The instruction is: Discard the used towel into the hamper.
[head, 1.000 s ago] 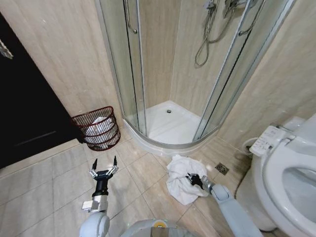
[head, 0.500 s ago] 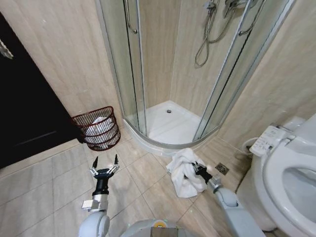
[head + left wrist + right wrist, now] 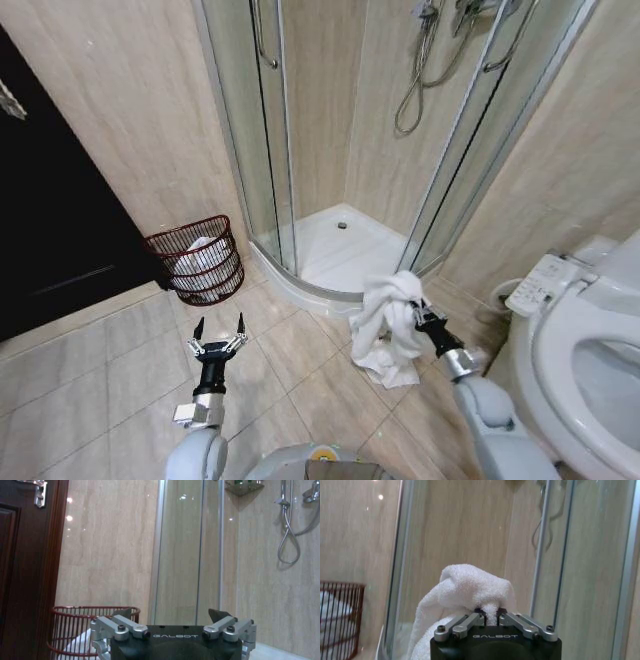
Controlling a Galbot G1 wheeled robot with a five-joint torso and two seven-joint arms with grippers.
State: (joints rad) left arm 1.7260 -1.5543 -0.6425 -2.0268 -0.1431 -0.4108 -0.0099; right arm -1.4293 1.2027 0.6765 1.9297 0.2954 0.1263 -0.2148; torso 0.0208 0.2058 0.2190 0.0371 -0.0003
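Your right gripper [image 3: 418, 317] pinches white towel [image 3: 388, 322], hanging off floor; wrist view confirms clamp. Left gripper [image 3: 218, 334] spread wide, empty. Hamper [image 3: 197, 259] at 10 o'clock.

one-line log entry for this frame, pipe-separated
phase: towel lifted | right gripper: shut on white towel, beside shower base | left gripper: open, idle, low | hamper: by dark door, holds white cloth

beige tiled floor [image 3: 100, 390], hamper [image 3: 196, 259] standing on it
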